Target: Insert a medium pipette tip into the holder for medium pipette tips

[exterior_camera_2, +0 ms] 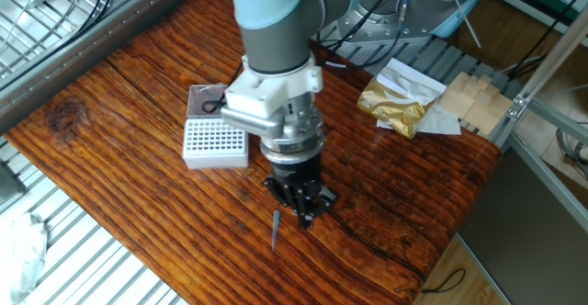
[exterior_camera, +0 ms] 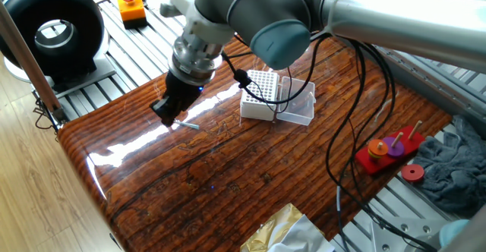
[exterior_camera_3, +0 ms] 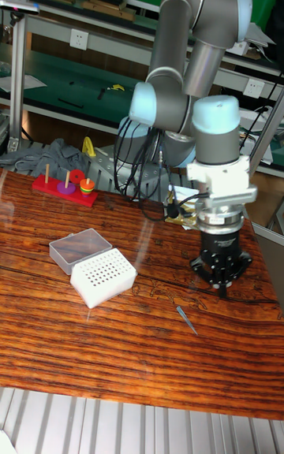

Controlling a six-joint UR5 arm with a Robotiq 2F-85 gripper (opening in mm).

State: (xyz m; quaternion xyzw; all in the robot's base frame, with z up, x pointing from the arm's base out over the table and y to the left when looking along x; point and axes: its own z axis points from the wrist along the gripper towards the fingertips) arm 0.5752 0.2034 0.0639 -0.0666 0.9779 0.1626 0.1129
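Note:
The medium pipette tip (exterior_camera_2: 275,230) lies flat on the wooden table, a slender grey sliver, also seen in one fixed view (exterior_camera: 188,125) and the tall view (exterior_camera_3: 187,319). My gripper (exterior_camera_2: 303,215) hangs just above the table right beside the tip, pointing down, with its fingers drawn together and nothing between them; it shows too in one fixed view (exterior_camera: 165,114) and the tall view (exterior_camera_3: 220,285). The holder (exterior_camera_2: 215,140) is a white block with a grid of holes (exterior_camera: 262,94), its clear lid (exterior_camera_2: 207,96) folded open behind it, a short way from the gripper (exterior_camera_3: 102,277).
Gold foil packaging (exterior_camera_2: 395,103) and wooden blocks (exterior_camera_2: 473,94) lie by the far table edge. A red peg toy with rings (exterior_camera: 387,152) and a grey cloth (exterior_camera: 456,168) sit off one side. Black cables (exterior_camera: 345,138) hang from the arm over the table.

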